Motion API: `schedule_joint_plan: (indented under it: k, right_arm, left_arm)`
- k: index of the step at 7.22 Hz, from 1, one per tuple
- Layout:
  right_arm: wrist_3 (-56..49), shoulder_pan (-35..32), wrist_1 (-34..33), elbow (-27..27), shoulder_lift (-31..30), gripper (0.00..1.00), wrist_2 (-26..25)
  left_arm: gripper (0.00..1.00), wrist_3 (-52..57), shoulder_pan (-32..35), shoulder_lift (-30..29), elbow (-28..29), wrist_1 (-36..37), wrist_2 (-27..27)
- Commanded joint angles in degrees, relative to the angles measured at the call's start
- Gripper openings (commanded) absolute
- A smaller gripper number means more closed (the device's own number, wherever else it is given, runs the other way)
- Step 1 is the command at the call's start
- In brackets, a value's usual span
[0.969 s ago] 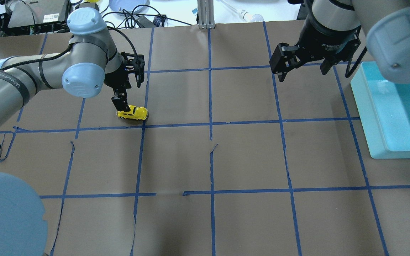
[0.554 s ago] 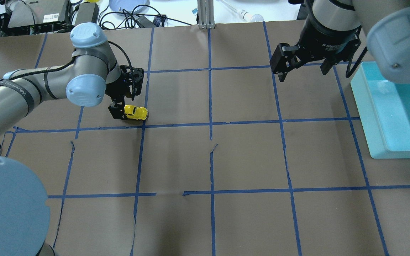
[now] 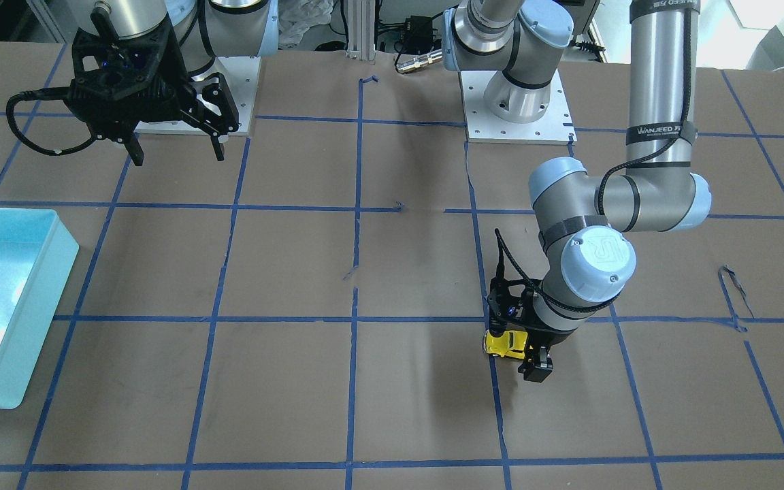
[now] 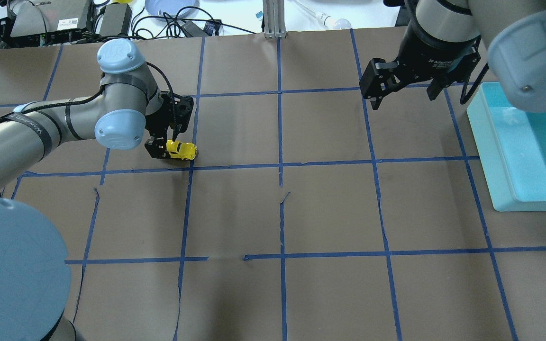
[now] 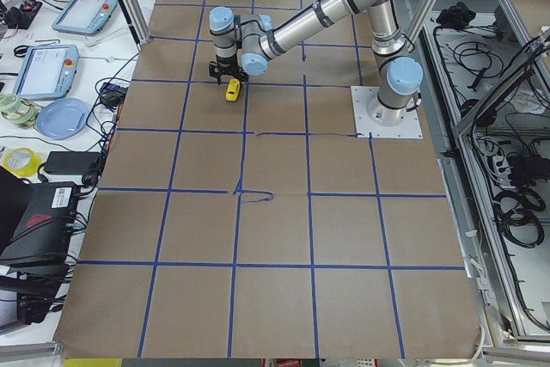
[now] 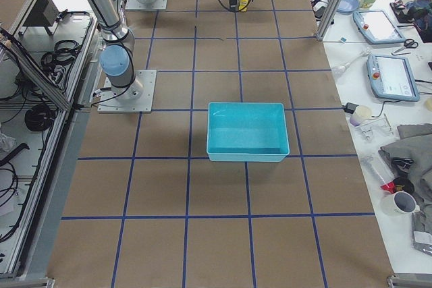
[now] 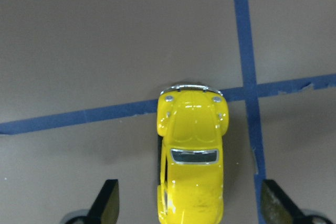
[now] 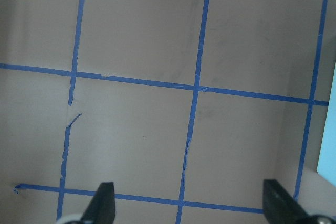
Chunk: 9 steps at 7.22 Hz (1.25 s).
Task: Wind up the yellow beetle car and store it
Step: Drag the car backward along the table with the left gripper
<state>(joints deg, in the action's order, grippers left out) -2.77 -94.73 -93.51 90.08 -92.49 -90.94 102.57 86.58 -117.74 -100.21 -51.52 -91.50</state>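
Yellow beetle car (image 7: 191, 161) on table (image 7: 79, 35) at blue tape (image 7: 247, 51) crossing, betw. spread, non-contacting fingers of left gripper (image 7: 190, 203); right gripper (image 8: 190, 201) spread, empty, well apart; car judged light, rigid, glossy-slick, so grip door sides low.

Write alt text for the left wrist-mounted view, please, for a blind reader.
A yellow beetle car sits on brown paper between the left arm's jaws, open and clear of it, its chrome front bumper at a blue tape line.
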Motion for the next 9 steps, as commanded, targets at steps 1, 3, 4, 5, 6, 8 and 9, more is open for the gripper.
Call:
schedule_joint_plan:
  k: [1,3,4,5,6,8,9]
  right_arm:
    - [0.0,0.1,0.0,0.0,-0.1,1.0,-0.1]
    - [-0.1,0.1,0.0,0.0,-0.1,1.0,-0.2]
    - [0.0,0.1,0.0,0.0,-0.1,1.0,-0.2]
    - [0.0,0.1,0.0,0.0,-0.1,1.0,-0.2]
    - [-0.1,0.1,0.0,0.0,-0.1,1.0,-0.2]
    - [-0.1,0.1,0.0,0.0,-0.1,1.0,-0.1]
    - [0.0,0.0,0.0,0.0,-0.1,1.0,-0.1]
  left_arm:
    - [0.81,0.0,0.0,-0.1,-0.3,0.2,0.0]
    - [0.81,0.2,0.0,0.0,-1.8,0.4,0.0]
    - [0.71,0.2,0.0,-0.1,-1.8,0.5,0.2]
    - [0.41,0.2,0.0,0.1,-1.8,0.3,-0.3]
    - [0.24,0.3,-0.2,0.1,-1.8,0.3,-0.4]
    - [0.1,0.5,-1.5,0.1,-1.8,0.5,-0.4]
    - [0.09,0.5,-2.7,0.0,-2.0,0.5,-0.1]
